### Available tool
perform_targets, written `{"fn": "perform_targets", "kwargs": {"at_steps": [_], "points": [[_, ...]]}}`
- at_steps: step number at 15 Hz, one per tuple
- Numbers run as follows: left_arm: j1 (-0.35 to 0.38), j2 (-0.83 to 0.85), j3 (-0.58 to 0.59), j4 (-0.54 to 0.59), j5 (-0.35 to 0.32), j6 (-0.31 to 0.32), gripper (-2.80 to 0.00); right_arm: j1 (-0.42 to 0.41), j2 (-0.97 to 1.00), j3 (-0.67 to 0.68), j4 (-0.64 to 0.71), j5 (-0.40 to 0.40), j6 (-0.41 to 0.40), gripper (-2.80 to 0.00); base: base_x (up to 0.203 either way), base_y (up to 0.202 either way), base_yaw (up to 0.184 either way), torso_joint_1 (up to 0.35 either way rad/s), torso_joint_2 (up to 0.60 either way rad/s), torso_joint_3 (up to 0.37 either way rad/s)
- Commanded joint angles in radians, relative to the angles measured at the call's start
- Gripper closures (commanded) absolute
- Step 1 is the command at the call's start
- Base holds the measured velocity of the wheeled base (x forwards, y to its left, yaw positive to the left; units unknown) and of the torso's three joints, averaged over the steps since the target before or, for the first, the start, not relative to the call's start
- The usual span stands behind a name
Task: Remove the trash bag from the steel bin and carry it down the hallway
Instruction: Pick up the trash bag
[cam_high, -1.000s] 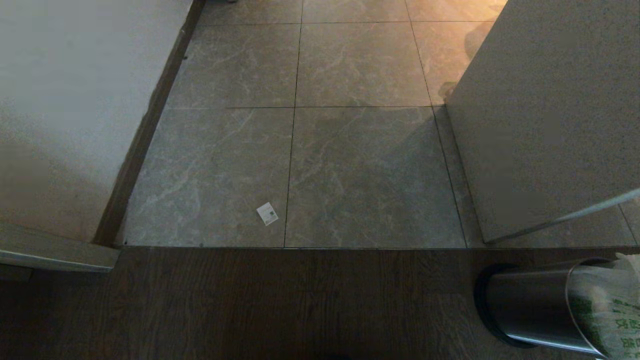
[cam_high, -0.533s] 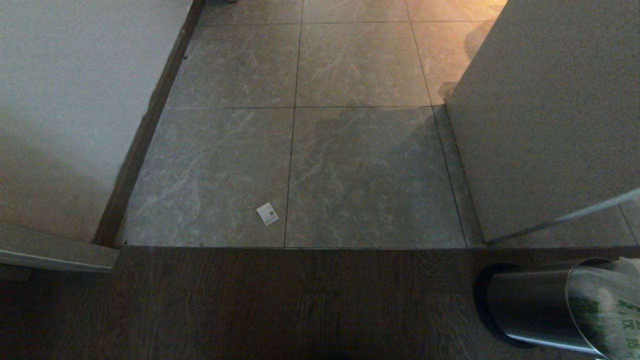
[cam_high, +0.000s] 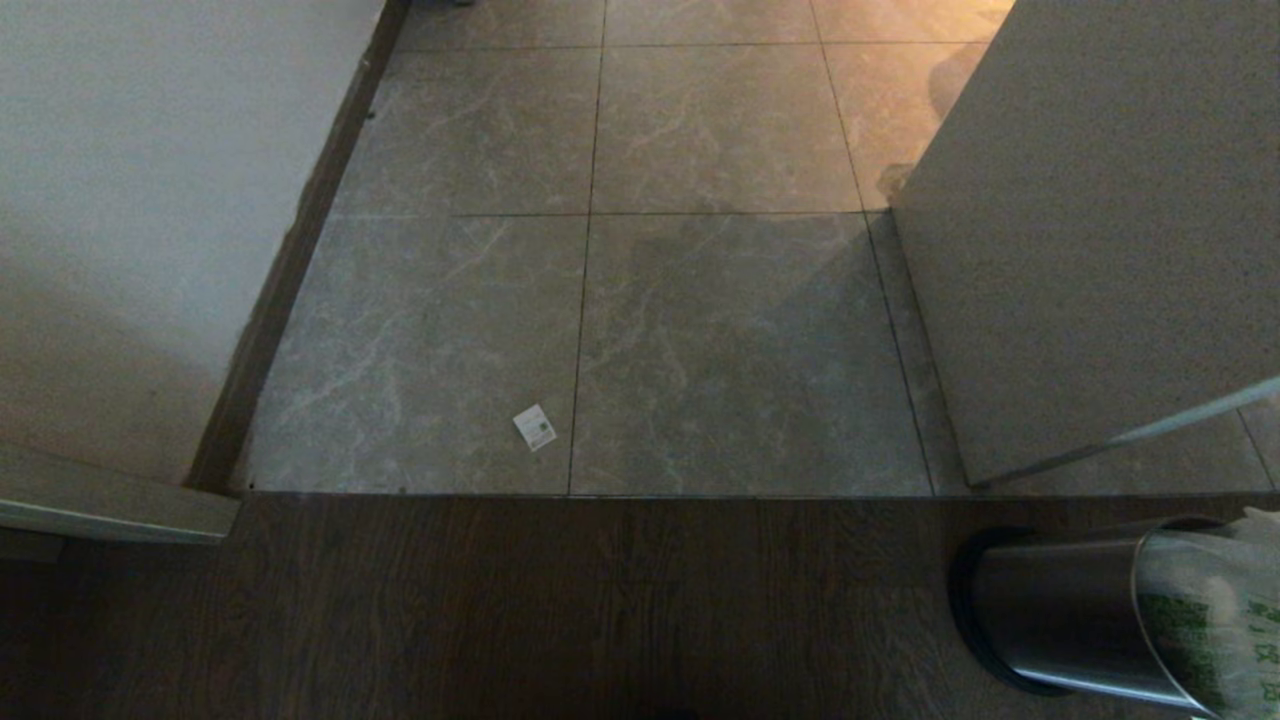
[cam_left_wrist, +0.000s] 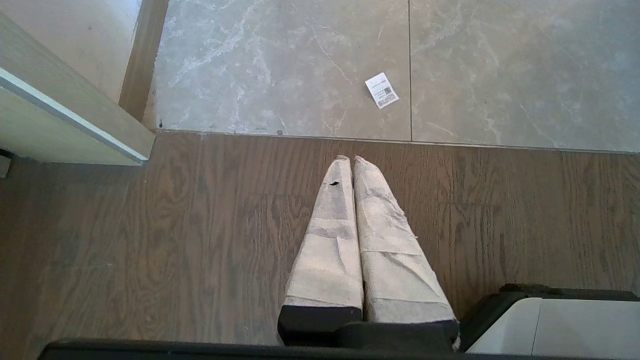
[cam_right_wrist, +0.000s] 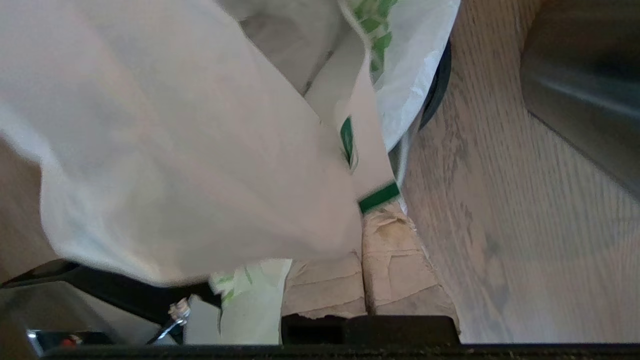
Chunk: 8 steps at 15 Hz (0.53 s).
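Now | right gripper (cam_right_wrist: 367, 220) clamped on trash bag (cam_right_wrist: 175, 150) at bin (cam_high: 1060, 610), 4 o'clock on wood floor (cam_high: 500, 600) | left gripper (cam_left_wrist: 350, 162) together, idle | bag still inside; lift-out, hallway (cam_high: 650, 300) carry at 12 o'clock left.

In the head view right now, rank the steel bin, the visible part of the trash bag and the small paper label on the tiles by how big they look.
1. steel bin, largest, though cut by the frame edge.
2. trash bag, only partly in frame, so its rank is unsure.
3. paper label, clearly smallest, though it also lies farther from the camera.
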Motion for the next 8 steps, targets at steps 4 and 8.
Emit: {"fn": "perform_targets", "kwargs": {"at_steps": [4,8], "points": [[0.0,0.0,0.0,-0.001,0.001,0.0,0.0,-0.004,-0.31,0.041,0.146,0.0,-0.007,0.0,0.0,0.0,0.0,0.0,0.0,0.0],[0.0,0.0,0.0,-0.001,0.001,0.0,0.0,-0.002,-0.604,0.131,0.357,-0.004,-0.12,0.0,0.0,0.0,0.0,0.0,0.0,0.0]]}}
